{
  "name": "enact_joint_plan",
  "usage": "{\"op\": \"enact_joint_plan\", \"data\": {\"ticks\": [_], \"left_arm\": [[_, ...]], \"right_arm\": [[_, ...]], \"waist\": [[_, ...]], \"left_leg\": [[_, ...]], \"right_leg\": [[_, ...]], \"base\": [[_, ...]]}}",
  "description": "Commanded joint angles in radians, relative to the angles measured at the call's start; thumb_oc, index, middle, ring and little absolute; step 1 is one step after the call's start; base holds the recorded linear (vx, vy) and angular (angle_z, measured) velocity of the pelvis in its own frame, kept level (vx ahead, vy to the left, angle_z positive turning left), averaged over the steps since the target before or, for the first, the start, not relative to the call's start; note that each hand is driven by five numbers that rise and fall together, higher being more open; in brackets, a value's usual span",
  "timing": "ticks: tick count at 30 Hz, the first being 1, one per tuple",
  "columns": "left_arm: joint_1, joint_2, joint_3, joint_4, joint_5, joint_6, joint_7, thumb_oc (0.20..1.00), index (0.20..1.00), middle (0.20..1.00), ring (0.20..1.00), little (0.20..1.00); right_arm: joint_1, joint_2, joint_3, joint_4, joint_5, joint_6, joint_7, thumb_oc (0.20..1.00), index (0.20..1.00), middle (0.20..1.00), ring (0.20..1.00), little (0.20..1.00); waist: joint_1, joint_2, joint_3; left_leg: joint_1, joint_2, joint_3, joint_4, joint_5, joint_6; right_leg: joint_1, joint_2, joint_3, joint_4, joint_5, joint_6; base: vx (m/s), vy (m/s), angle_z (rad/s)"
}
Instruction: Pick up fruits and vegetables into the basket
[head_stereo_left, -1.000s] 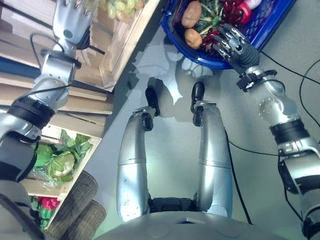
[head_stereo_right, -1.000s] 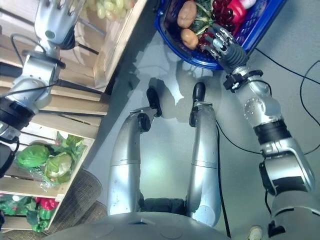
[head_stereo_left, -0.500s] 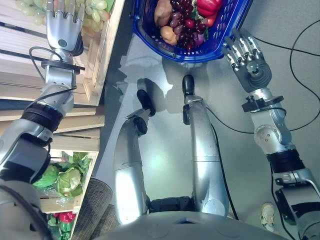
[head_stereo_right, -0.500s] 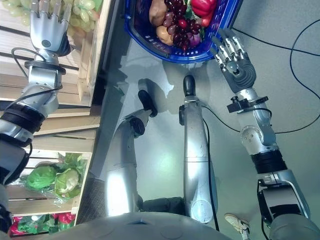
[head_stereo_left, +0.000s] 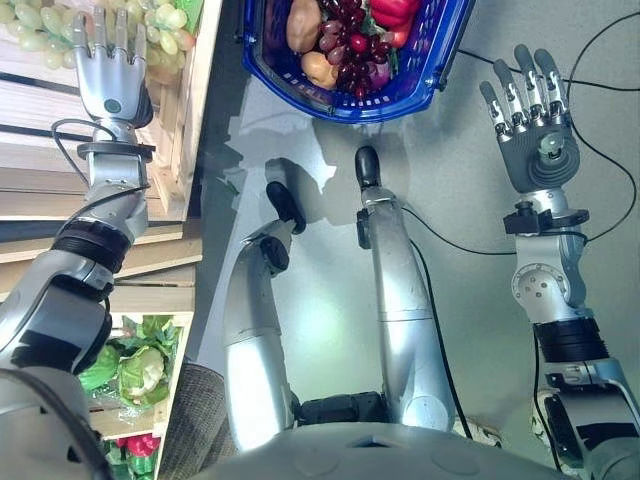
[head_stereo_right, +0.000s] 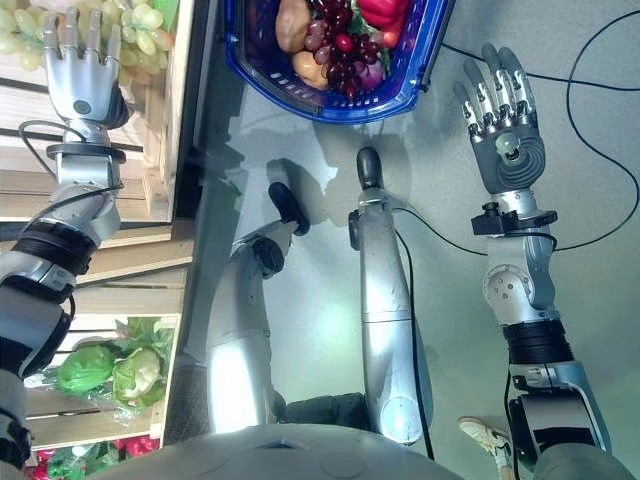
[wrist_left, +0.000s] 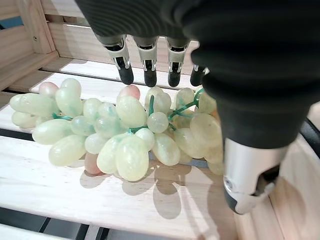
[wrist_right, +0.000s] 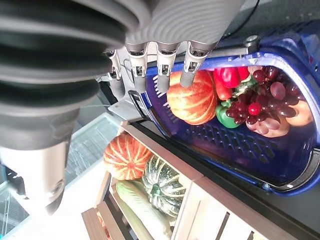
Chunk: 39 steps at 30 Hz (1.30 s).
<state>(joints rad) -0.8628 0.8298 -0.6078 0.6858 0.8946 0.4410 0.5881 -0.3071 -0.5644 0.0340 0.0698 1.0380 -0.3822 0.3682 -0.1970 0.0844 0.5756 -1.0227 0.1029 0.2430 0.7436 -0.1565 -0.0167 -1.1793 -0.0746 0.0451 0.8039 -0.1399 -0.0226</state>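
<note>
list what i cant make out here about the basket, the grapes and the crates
- Blue basket: its far part is cut off by the top edge of both eye views.
- Green grapes: in the eye views the left robot hand covers part of the bunch, and the picture's edge cuts the rest.
- Lower crate with cabbages: the left arm hides part of it.
- Right robot hand: open over bare floor.

- It looks like a food shop.
- Wooden crates (head_stereo_left: 190, 120) at 9 o'clock hold green grapes (wrist_left: 115, 130) and cabbages (head_stereo_left: 125, 360).
- A blue shopping basket (head_stereo_left: 440, 60) sits at 12 o'clock.
</note>
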Motion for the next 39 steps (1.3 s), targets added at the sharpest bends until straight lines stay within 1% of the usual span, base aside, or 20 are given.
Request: {"op": "enact_joint_plan", "data": {"ticks": [1, 4, 8, 11, 14, 19, 22, 27, 31, 34, 39], "left_arm": [[0.047, 0.004, 0.085, 0.071, -0.057, 0.07, 0.044, 1.0, 1.0, 1.0, 1.0, 1.0], [0.036, 0.002, 0.097, 0.093, -0.09, 0.065, 0.069, 1.0, 1.0, 1.0, 1.0, 1.0], [0.012, 0.004, 0.102, 0.12, -0.1, 0.067, 0.077, 1.0, 1.0, 1.0, 1.0, 1.0], [-0.007, 0.008, 0.105, 0.145, -0.135, 0.064, 0.084, 1.0, 1.0, 1.0, 1.0, 1.0], [-0.035, 0.008, 0.101, 0.168, -0.124, 0.07, 0.059, 1.0, 1.0, 1.0, 1.0, 1.0], [-0.076, 0.006, 0.088, 0.215, -0.228, 0.052, 0.041, 1.0, 1.0, 1.0, 1.0, 1.0], [-0.108, 0.012, 0.072, 0.241, -0.213, 0.053, -0.002, 1.0, 1.0, 1.0, 1.0, 1.0], [-0.143, 0.019, 0.039, 0.286, -0.256, 0.073, -0.046, 1.0, 1.0, 1.0, 1.0, 1.0], [-0.171, 0.022, 0.014, 0.32, -0.234, 0.081, -0.08, 1.0, 1.0, 1.0, 1.0, 1.0], [-0.197, 0.033, -0.021, 0.354, -0.191, 0.069, -0.115, 1.0, 1.0, 1.0, 1.0, 1.0], [-0.212, 0.025, -0.05, 0.383, -0.16, 0.053, -0.133, 1.0, 1.0, 1.0, 1.0, 1.0]], "right_arm": [[0.069, 0.024, -0.047, -0.117, -0.01, -0.065, -0.004, 1.0, 1.0, 1.0, 1.0, 1.0], [0.075, 0.027, -0.054, -0.116, -0.005, -0.066, -0.017, 1.0, 1.0, 1.0, 1.0, 1.0], [0.078, 0.028, -0.062, -0.113, -0.002, -0.067, -0.03, 1.0, 1.0, 1.0, 1.0, 1.0], [0.08, 0.029, -0.067, -0.107, -0.003, -0.063, -0.031, 1.0, 1.0, 1.0, 1.0, 1.0], [0.073, 0.03, -0.072, -0.106, 0.011, -0.049, -0.032, 1.0, 1.0, 1.0, 1.0, 1.0], [0.065, 0.029, -0.072, -0.091, 0.018, -0.03, -0.033, 1.0, 1.0, 1.0, 1.0, 1.0], [0.061, 0.027, -0.073, -0.089, 0.023, -0.016, -0.033, 1.0, 1.0, 1.0, 1.0, 1.0], [0.054, 0.022, -0.073, -0.083, 0.048, 0.001, -0.037, 1.0, 1.0, 1.0, 1.0, 1.0], [0.045, 0.018, -0.073, -0.075, 0.067, 0.016, -0.033, 1.0, 1.0, 1.0, 1.0, 1.0], [0.042, 0.015, -0.075, -0.071, 0.094, 0.026, -0.02, 1.0, 1.0, 1.0, 1.0, 1.0], [0.043, 0.019, -0.074, -0.063, 0.12, 0.031, -0.001, 1.0, 1.0, 1.0, 1.0, 1.0]], "waist": [[-0.041, -0.013, -0.056], [-0.044, -0.019, -0.056], [-0.049, -0.027, -0.056], [-0.053, -0.031, -0.056], [-0.058, -0.035, -0.056], [-0.067, -0.036, -0.056], [-0.072, -0.04, -0.056], [-0.079, -0.046, -0.056], [-0.083, -0.049, -0.056], [-0.087, -0.053, -0.056], [-0.093, -0.052, -0.056]], "left_leg": [[0.009, -0.039, 0.013, -0.068, -0.037, 0.018], [0.002, -0.038, 0.012, -0.06, -0.039, 0.022], [-0.003, -0.039, 0.009, -0.049, -0.044, 0.027], [-0.004, -0.04, 0.008, -0.041, -0.047, 0.029], [-0.001, -0.039, 0.01, -0.037, -0.05, 0.032], [0.01, -0.041, 0.014, -0.037, -0.053, 0.034], [0.016, -0.042, 0.017, -0.041, -0.052, 0.036], [0.014, -0.042, 0.019, -0.041, -0.053, 0.038], [0.017, -0.042, 0.023, -0.046, -0.054, 0.039], [0.017, -0.039, 0.024, -0.046, -0.054, 0.04], [0.015, -0.041, 0.026, -0.047, -0.055, 0.039]], "right_leg": [[0.022, 0.032, -0.054, 0.005, -0.05, 0.06], [0.018, 0.035, -0.053, 0.01, -0.048, 0.059], [0.015, 0.041, -0.049, 0.017, -0.047, 0.057], [0.016, 0.043, -0.045, 0.018, -0.044, 0.058], [0.02, 0.047, -0.042, 0.017, -0.042, 0.057], [0.027, 0.05, -0.035, 0.016, -0.04, 0.058], [0.032, 0.054, -0.032, 0.009, -0.037, 0.058], [0.029, 0.058, -0.029, 0.008, -0.032, 0.059], [0.032, 0.061, -0.027, -0.005, -0.027, 0.059], [0.032, 0.064, -0.027, -0.003, -0.027, 0.059], [0.029, 0.065, -0.023, -0.004, -0.028, 0.058]], "base": [[0.0, 0.0, 0.0], [0.0, 0.0, 0.0], [0.0, 0.0, 0.0], [0.0, 0.0, 0.0], [0.0, 0.011, -0.01], [0.01, 0.029, -0.02], [0.0, 0.024, -0.05], [0.0, 0.017, -0.07], [0.0, 0.008, -0.02], [0.0, 0.0, 0.0], [0.0, 0.0, 0.0]]}}
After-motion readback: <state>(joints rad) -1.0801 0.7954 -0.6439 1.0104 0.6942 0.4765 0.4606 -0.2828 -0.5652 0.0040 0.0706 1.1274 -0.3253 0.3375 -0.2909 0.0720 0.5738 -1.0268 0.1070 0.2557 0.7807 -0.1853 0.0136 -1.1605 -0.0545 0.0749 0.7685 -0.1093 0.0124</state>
